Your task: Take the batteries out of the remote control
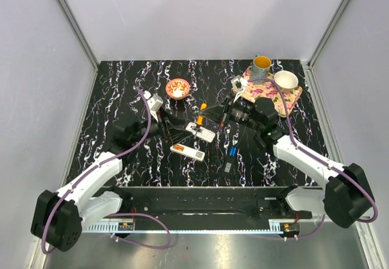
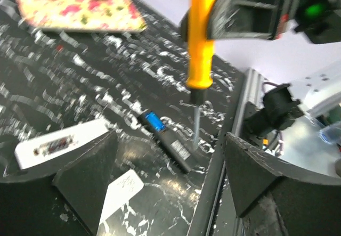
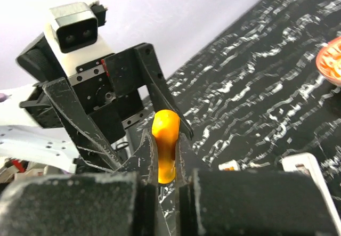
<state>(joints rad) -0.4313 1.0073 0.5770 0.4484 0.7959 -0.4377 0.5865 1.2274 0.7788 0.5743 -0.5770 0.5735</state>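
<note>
Right gripper (image 3: 166, 164) pinching screwdriver (image 2: 201, 39), probably to pry batteries out; left gripper (image 2: 169, 140) spread, apart from it.

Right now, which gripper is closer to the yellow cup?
Right. The right gripper, shut on the orange screwdriver, is at the table's middle, left of the yellow cup and nearer the robot. The left gripper, open, is even farther left.

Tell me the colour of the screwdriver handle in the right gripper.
The screwdriver handle is orange, clearest in the left wrist view.
</note>
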